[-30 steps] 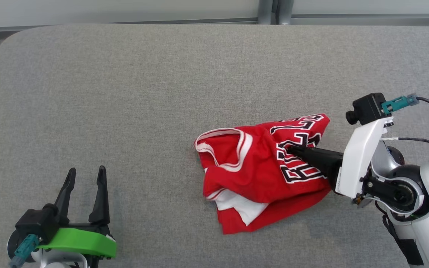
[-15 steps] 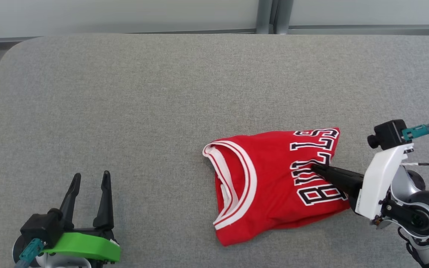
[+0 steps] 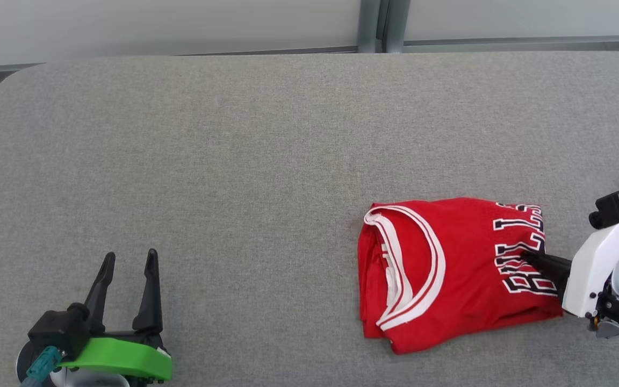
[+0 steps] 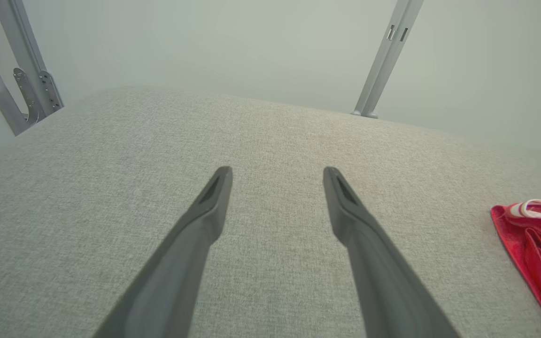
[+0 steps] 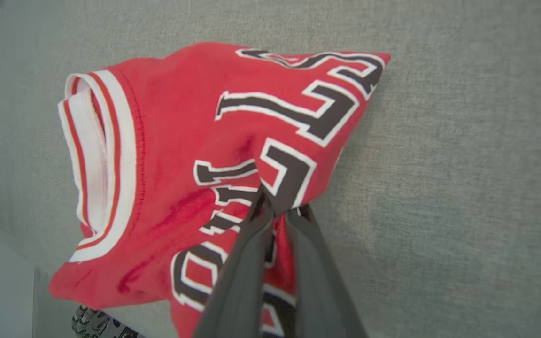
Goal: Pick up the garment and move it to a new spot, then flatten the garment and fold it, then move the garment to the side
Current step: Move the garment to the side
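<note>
In the head view the folded red basketball jersey (image 3: pixel 449 269) lies at the right of the grey fabric-covered table (image 3: pixel 234 161). The right gripper (image 3: pixel 524 257) reaches onto its black lettering (image 3: pixel 519 252), and the left gripper (image 3: pixel 130 253) sits well apart at the near left, jaws spread wide over bare fabric. The right wrist view adds the grip itself, with the two dark fingers (image 5: pixel 247 263) pinched nearly together on a bunch of lettered cloth. The left wrist view catches the jersey's white-trimmed neckline (image 4: pixel 540 206) at its right edge and grey frame posts (image 4: pixel 378 61) beyond the table.
</note>
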{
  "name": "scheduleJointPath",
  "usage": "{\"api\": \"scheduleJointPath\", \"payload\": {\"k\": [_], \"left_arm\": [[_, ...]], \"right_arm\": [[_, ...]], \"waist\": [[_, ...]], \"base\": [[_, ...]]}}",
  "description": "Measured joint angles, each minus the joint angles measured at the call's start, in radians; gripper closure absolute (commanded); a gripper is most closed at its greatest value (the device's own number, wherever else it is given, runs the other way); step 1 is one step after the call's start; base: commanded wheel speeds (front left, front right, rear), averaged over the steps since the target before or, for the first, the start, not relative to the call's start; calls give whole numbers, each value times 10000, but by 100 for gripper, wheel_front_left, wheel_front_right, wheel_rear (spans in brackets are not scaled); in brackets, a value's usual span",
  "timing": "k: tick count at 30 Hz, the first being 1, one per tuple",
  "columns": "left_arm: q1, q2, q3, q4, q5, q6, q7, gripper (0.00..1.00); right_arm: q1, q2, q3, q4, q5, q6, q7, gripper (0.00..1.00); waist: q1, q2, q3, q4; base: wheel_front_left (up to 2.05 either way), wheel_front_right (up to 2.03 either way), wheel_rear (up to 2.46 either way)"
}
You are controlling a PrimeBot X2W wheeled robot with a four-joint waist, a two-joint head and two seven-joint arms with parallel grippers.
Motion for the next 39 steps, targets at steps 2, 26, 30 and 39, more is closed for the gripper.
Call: {"api": "scheduleJointPath", "payload": {"k": [2, 26, 30, 39], "left_arm": [[2, 0, 23, -4, 10, -4, 0, 0], [331, 430, 82, -692, 268, 173, 192, 0], [244, 422, -33, -750, 270, 174, 236, 0], [-128, 512, -136, -755, 270, 171, 295, 0]], "right_arm": [[-180, -44, 6, -8, -29, 0, -36, 100], [-616, -675, 318, 117, -608, 0, -1028, 100], [-722, -842, 460, 21, -947, 0, -1156, 100], [-3039, -1149, 1137, -12, -1801, 0, -926, 100]], "waist": [[0, 0, 2, -49], [0, 0, 105, -2564], [0, 0, 291, -2788], [0, 0, 829, -2683]], "base": [[0, 0, 0], [0, 0, 0], [0, 0, 0], [0, 0, 0]]}}
